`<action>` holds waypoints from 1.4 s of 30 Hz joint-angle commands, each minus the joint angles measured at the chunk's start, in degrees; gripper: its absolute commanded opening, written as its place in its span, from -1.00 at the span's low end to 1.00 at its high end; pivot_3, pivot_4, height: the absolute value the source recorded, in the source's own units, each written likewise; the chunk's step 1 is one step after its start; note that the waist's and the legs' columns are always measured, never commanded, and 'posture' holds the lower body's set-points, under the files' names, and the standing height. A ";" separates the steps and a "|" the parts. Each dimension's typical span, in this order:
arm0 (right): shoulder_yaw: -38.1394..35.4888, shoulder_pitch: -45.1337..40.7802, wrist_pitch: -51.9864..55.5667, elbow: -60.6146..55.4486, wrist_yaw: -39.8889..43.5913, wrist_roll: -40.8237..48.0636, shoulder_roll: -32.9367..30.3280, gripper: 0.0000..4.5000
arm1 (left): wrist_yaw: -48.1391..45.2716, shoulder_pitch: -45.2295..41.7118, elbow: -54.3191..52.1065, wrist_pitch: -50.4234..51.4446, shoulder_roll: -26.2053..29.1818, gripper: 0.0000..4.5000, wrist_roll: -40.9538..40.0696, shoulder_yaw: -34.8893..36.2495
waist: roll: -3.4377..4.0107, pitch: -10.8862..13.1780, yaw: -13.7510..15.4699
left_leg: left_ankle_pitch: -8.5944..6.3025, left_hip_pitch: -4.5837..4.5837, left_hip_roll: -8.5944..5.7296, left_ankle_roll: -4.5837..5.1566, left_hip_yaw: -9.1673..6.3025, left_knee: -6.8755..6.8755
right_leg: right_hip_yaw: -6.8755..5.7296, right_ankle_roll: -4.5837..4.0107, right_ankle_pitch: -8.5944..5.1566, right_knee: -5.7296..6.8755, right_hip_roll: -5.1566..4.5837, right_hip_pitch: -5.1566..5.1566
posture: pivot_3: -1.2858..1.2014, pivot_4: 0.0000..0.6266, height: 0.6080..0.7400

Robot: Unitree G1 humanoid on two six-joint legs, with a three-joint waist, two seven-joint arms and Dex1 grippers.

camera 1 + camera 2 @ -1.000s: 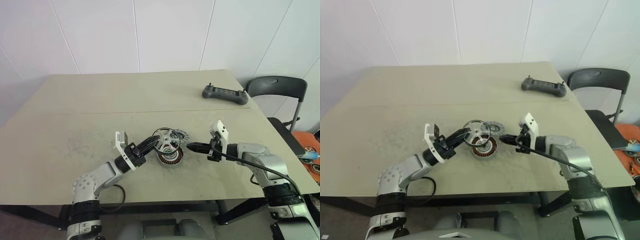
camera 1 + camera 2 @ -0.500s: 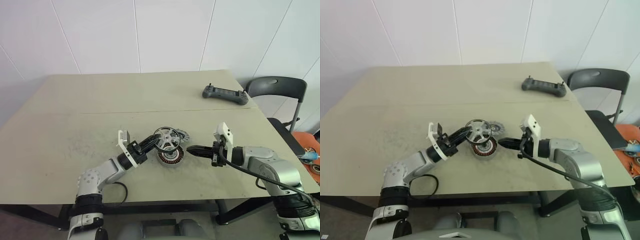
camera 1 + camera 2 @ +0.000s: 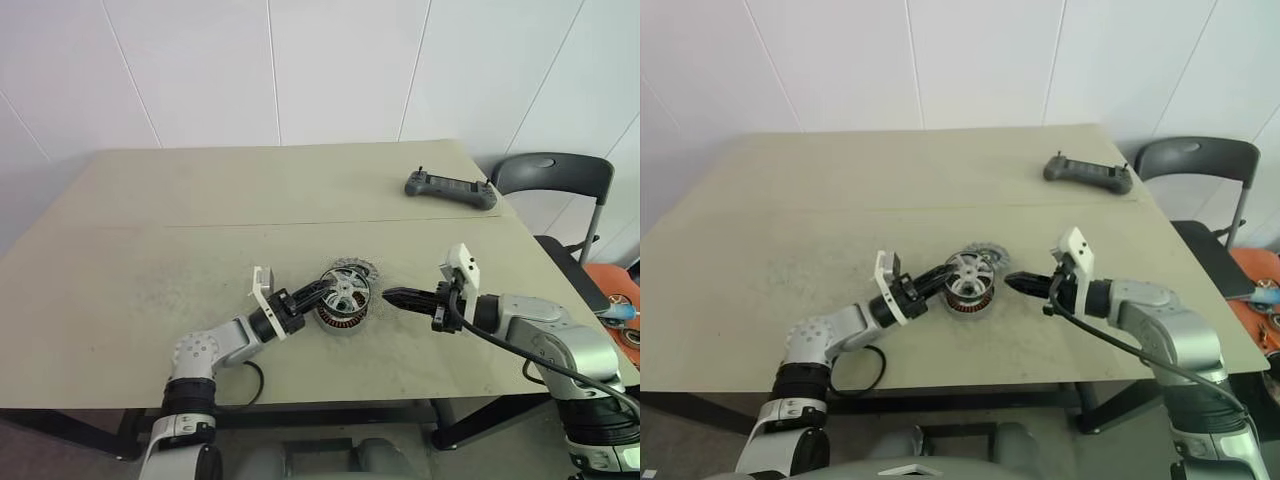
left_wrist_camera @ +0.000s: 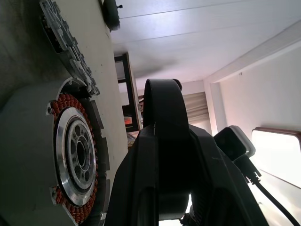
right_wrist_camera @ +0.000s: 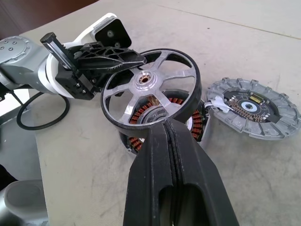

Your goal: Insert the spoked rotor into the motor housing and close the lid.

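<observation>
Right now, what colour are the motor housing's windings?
Copper-orange windings in the motor housing, clearest in the right wrist view.

Both arms are silver-gray metal with rounded joint housings and black collars near the wrists. Each wrist carries a white angular bracket. The left tool (image 3: 322,290) and right tool (image 3: 390,296) have two black fingers. A black cable runs along each forearm.

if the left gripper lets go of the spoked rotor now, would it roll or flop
Probably neither. The spoked rotor looks like stiff metal, so no flopping. It hangs tilted just over the motor housing in the left gripper, so it would likely drop onto the windings, perhaps skewed.
</observation>
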 commanded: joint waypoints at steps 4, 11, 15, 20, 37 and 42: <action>-1.10 -0.29 -0.56 -2.03 -0.33 1.08 -0.46 -1.00 | -1.91 -2.36 1.17 -0.03 -0.40 -0.65 1.44 1.28 | -0.01 0.00 0.04 | 0.00 -0.01 0.00 0.00 0.00 0.00 | 0.00 0.01 0.00 -0.01 0.00 0.01 | 0.03 -1.00 1.00; -1.06 -0.11 -0.74 -1.95 -0.41 1.02 -0.38 -1.00 | -2.36 -2.83 1.58 0.28 -0.32 -0.65 2.28 2.27 | -0.01 0.00 0.00 | 0.00 0.00 0.00 0.00 -0.01 0.00 | 0.00 0.01 0.00 0.01 0.00 0.01 | 0.03 -1.00 1.00; -0.94 -0.20 -1.06 -1.49 -0.59 0.68 -0.26 -1.00 | -2.64 -2.90 1.62 0.54 -0.35 -0.65 2.76 2.48 | -0.01 0.00 0.00 | 0.00 0.00 0.00 0.00 0.00 0.01 | 0.00 0.02 0.00 0.02 0.00 0.01 | 0.03 -1.00 1.00; -0.66 -0.39 -1.36 -1.06 -0.95 0.43 0.02 -1.00 | -3.00 -2.71 1.60 0.99 -0.35 -0.65 3.31 2.27 | -0.01 0.00 0.00 | 0.00 0.00 0.00 0.00 -0.01 0.01 | 0.00 0.02 0.00 0.02 0.00 0.00 | 0.03 -1.00 1.00; -0.36 -0.63 -1.66 -0.72 -1.62 0.14 0.38 -1.00 | -3.15 -1.46 0.49 1.70 -1.05 -0.65 4.44 2.16 | 0.00 0.00 0.01 | 0.00 0.01 0.00 0.00 -0.01 0.01 | 0.00 0.02 0.01 0.03 0.00 0.01 | 0.03 -1.00 1.00; -0.22 -0.75 -1.77 -0.54 -1.82 -0.02 0.53 -1.00 | -3.26 -1.49 0.61 1.69 -0.97 -0.65 4.64 2.25 | 0.00 0.00 0.01 | 0.00 0.01 0.00 0.00 -0.01 0.01 | 0.00 0.02 0.01 0.03 0.00 0.02 | 0.03 -1.00 1.00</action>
